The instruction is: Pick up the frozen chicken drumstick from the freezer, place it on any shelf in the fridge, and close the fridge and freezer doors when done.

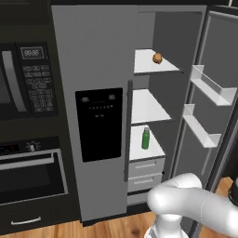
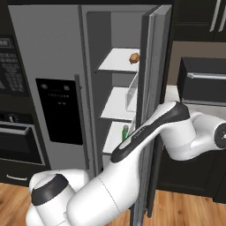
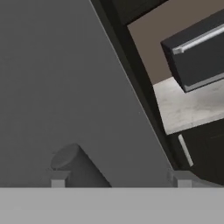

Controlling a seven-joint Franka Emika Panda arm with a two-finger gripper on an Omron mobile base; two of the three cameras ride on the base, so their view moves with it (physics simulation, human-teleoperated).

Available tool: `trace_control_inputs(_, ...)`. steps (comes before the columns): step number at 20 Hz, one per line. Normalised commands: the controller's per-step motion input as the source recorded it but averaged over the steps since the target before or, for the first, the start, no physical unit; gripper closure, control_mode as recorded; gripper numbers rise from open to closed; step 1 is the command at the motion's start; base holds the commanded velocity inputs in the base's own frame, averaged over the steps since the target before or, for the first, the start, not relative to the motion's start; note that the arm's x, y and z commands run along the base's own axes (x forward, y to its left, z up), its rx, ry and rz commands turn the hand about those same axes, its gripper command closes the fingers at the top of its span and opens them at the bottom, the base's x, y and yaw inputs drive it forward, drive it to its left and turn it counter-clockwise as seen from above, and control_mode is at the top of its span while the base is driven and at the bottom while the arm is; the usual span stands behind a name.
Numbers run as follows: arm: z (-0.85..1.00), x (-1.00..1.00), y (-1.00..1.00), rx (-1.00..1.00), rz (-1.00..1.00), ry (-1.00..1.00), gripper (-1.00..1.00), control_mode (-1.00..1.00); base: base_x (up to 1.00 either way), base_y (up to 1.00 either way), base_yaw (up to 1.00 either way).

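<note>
The golden-brown chicken drumstick point(image 1: 157, 57) point(image 2: 134, 58) lies on the top white shelf point(image 1: 146, 65) point(image 2: 115, 62) of the open fridge compartment. The freezer door point(image 1: 93, 69) point(image 2: 44, 53), with its black dispenser panel point(image 1: 99, 123), is shut. The fridge door point(image 1: 218, 93) point(image 2: 150, 79) stands wide open. My arm point(image 2: 150, 128) reaches around that door's outer side, and the door hides the hand. In the hand view my gripper point(image 3: 120, 183) is open against the door's grey outer face point(image 3: 65, 87), close to the end of its bar handle point(image 3: 76, 164).
A green bottle point(image 1: 145, 138) point(image 2: 125, 132) stands on the lowest fridge shelf above grey drawers point(image 1: 146, 167). A black oven and microwave point(image 1: 28, 139) fill the wall to the left. Right of the open door are a stone counter point(image 3: 188, 105) and a black appliance point(image 2: 203, 81) point(image 3: 197, 52).
</note>
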Motion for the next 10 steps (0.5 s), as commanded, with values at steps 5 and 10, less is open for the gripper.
trace_control_inputs(5,0.00,1.00,1.00,0.00,0.01,-0.06,-1.00,-1.00,0.00,0.00,0.00)
trace_control_inputs(10,0.05,1.00,1.00,0.00,0.00,-0.06,-1.00,-1.00,0.00,0.00,0.00)
